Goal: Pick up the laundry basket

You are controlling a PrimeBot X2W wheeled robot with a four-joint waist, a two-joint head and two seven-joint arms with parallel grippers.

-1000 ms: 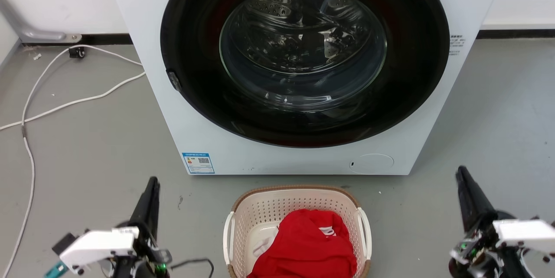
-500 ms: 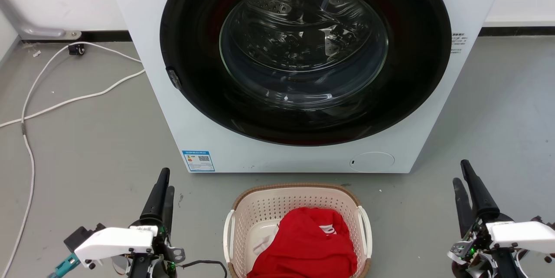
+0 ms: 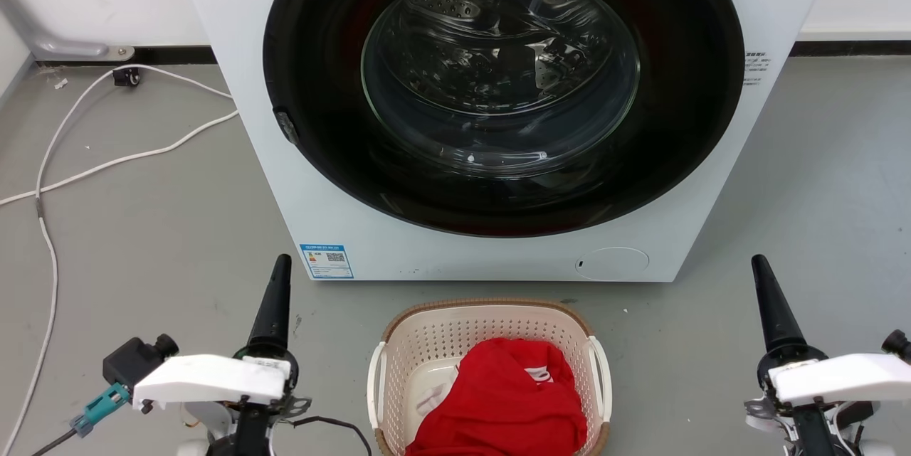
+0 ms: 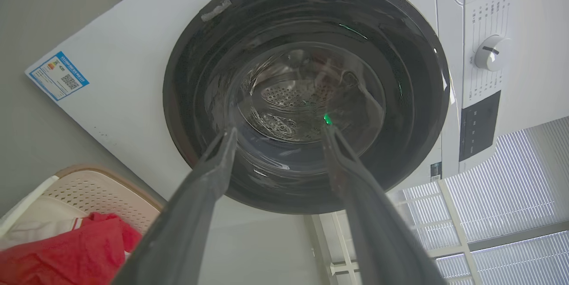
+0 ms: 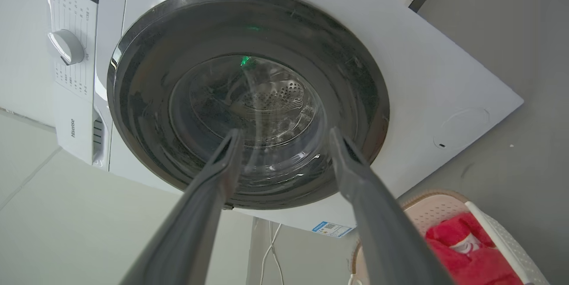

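Note:
The laundry basket (image 3: 434,342), cream with perforated walls, a brown rim and white side handles, stands on the floor in front of the washing machine, holding a red garment (image 3: 505,399). My left gripper (image 3: 282,264) hovers to its left and my right gripper (image 3: 759,262) further off to its right, both apart from it and seen edge-on. In the left wrist view the left gripper (image 4: 279,129) is open and empty, with the basket (image 4: 89,187) at lower left. The right gripper (image 5: 284,131) is likewise open, with the basket (image 5: 426,207) at lower right.
A white front-loading washing machine (image 3: 712,228) with its round dark door (image 3: 498,72) shut stands just behind the basket. A white cable (image 3: 107,164) trails over the grey floor at the left, leading to a small black plug (image 3: 127,77) by the wall.
My left gripper has moved forward and a little right, toward the machine. Both grippers have turned so their fingers now line up edge-on in the head view. The basket has stayed put.

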